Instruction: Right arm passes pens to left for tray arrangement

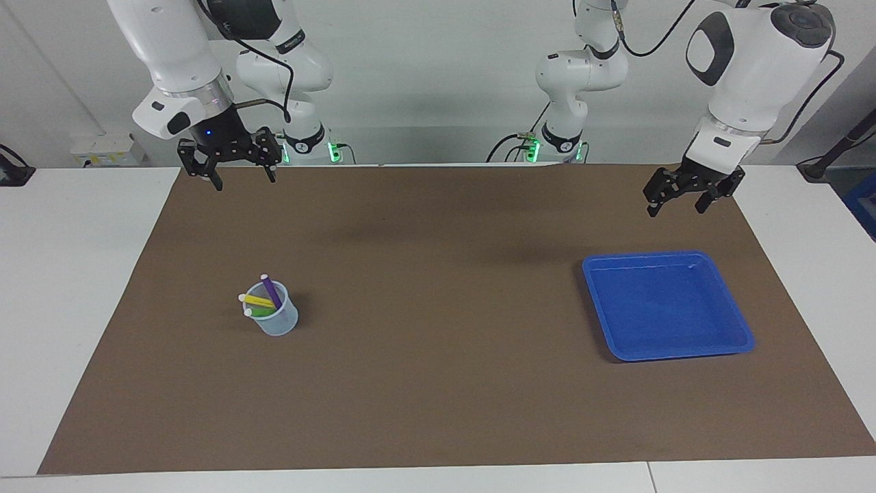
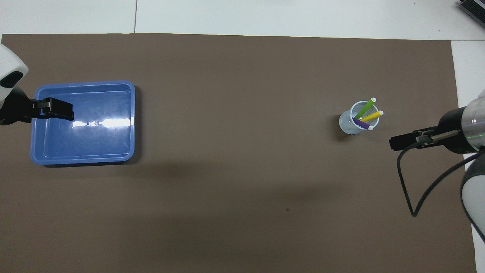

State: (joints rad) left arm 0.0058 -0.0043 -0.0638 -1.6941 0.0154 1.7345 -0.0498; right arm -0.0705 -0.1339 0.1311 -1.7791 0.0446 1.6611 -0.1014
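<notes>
Three pens, purple, yellow and green, stand slanted in a small translucent cup at the right arm's end of the mat. My right gripper hangs open and empty, high over the mat's edge by the robots. The blue tray lies at the left arm's end with nothing in it. My left gripper hangs open and empty, raised over the mat near the tray.
A brown mat covers most of the white table. The two arm bases stand at the table's edge by the robots. A thin black cable loops down from the right wrist.
</notes>
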